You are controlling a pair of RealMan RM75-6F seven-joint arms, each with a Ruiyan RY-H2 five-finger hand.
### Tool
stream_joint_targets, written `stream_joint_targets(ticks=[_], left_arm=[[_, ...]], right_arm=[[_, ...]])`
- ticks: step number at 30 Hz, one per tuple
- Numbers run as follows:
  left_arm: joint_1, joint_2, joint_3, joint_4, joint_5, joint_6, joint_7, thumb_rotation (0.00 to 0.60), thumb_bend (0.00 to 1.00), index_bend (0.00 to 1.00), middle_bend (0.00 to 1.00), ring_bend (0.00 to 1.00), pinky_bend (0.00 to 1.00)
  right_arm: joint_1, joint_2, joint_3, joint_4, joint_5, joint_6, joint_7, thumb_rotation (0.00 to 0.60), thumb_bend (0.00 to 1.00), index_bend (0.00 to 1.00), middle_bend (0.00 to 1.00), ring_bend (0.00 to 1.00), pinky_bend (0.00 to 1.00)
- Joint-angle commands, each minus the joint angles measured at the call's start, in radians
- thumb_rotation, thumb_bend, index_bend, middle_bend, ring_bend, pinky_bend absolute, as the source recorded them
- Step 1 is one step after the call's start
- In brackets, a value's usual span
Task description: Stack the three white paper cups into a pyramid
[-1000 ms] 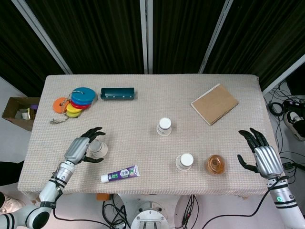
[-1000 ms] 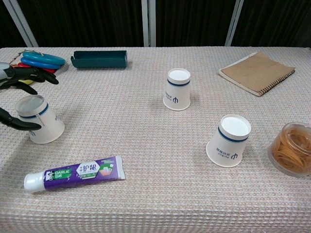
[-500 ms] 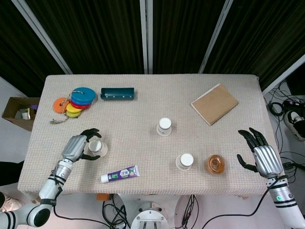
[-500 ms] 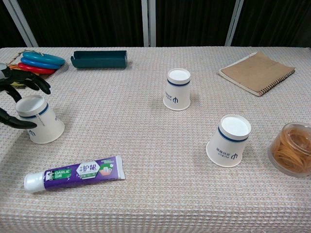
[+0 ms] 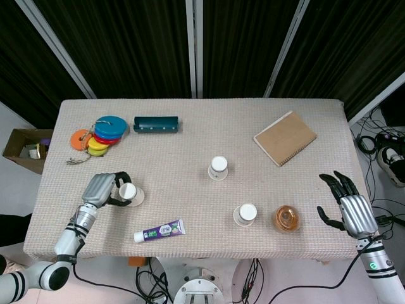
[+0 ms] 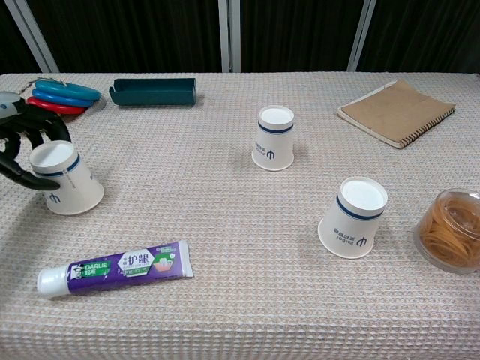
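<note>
Three white paper cups with a blue band stand upside down on the woven table cloth. The left cup leans a little, and my left hand grips it with its dark fingers curled round its sides. Near the table's centre stands the middle cup. Closer to the front edge is the right cup. My right hand hovers open at the table's right front edge, fingers spread, holding nothing; the chest view does not show it.
A toothpaste tube lies in front of the left cup. A clear tub of rubber bands sits beside the right cup. At the back are a brown notebook, a teal tray and coloured discs.
My left hand's fingers have closed round the left cup, which has shifted slightly right and tilted. The right hand has stayed in about the same place.
</note>
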Motion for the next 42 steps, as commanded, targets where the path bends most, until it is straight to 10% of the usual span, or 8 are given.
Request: stream_joint_targets(ticks=[1,25,33,42], left_arm=[[-0.015,-0.002,-0.016,-0.012,0.010,-0.003,-0.019,0.600,0.15,0.53,0.51,0.52,0.72],[-0.300,-0.236,-0.121,0.171,-0.157,-0.170,0.164,0.600,0.14,0.48,0.46,0.46,0.60],[-0.255,-0.184,-0.079,0.083,-0.137,-0.068,0.215,0.600,0.05,0.24,0.15,0.16,0.33],[-0.076,0.008,-0.001,-0.076,-0.025,0.150,0.146,0.600,0.05,0.23,0.14,0.16,0.29]], right_arm=[[-0.002,-0.001,0.000,0.004,0.001,0.002,0.004,0.600,0.34,0.13,0.16,0.00,0.12],[-0.021,0.007,-0.001,0.024,0.010,0.020,0.034,0.600,0.34,0.13,0.16,0.00,0.12],[0.003,0.020,0.002,-0.010,-0.016,0.001,-0.001,0.600,0.34,0.13,0.16,0.00,0.12],[0.204,0.051,0.075,-0.144,0.007,-0.261,-0.122,0.600,0.29,0.07,0.16,0.00,0.12]])
